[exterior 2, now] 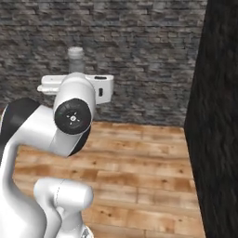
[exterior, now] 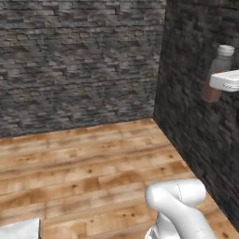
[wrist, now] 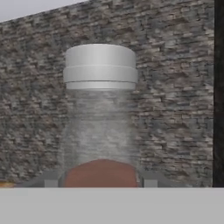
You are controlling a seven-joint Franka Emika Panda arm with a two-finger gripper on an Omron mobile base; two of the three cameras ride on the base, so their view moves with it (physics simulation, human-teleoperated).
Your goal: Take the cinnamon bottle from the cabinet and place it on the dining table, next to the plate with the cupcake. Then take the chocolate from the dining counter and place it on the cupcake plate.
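The cinnamon bottle (wrist: 100,127) is clear, with a grey cap and brown powder in its lower part. It stands upright between the two fingers of my gripper (wrist: 100,181), which is shut on its lower body. In the left base view the cinnamon bottle (exterior: 220,63) hangs in the air at the upper right, in front of a dark wall, with the gripper (exterior: 215,83) across its middle. From the right base view its grey cap (exterior 2: 76,53) rises above my white hand. The plate, cupcake and chocolate are out of view.
A grey stone wall (exterior: 79,60) stands ahead over a wooden floor (exterior: 93,168). A dark stone wall (exterior 2: 221,121) closes the right side. A pale flat corner (exterior: 19,229) shows at the lower left of the left base view.
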